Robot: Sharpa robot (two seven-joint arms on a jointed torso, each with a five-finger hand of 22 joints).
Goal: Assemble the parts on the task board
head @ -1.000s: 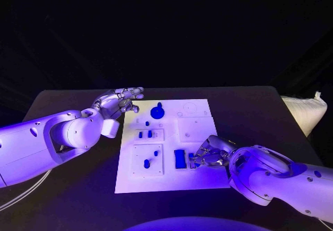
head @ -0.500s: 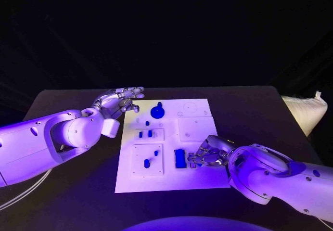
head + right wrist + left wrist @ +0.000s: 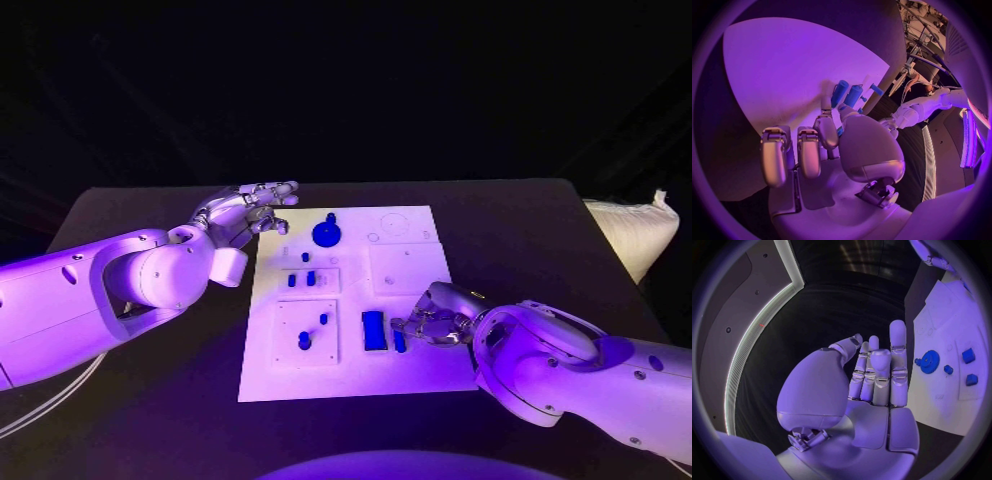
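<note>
Surface: black table [image 3: 548, 225] under a dark backdrop, with the white task board [image 3: 411, 270] in the middle of the head view, its long side running from the frame's lower edge toward the top.

Left hand: the left hand [image 3: 248, 210] hovers off the board's upper-left corner, fingers extended and apart, nothing in it.

Right hand: the right hand [image 3: 433, 322] sits low over the board's lower-right part, fingertips at a small blue part [image 3: 400, 340]. The right wrist view shows fingers curled beside blue pieces, but I cannot tell whether it grips one or only touches it.

Long bar: a blue rectangular bar [image 3: 374, 330] lies just left of that hand, long axis pointing up the frame, parallel to the board's long side.

Gear: a round blue gear [image 3: 327, 235] sits in the board's upper-left part (its toothed rim is plain in the left wrist view), with a small knob above it.

Small pieces: two short blue blocks [image 3: 300, 279] stand side by side in the middle-left panel; an oval peg [image 3: 304, 340] lies in the lower-left panel, long axis up the frame.

Progress: judged as partway. Several parts look seated on the left side, while the recesses at the upper right [image 3: 395, 222] look unfilled.
</note>
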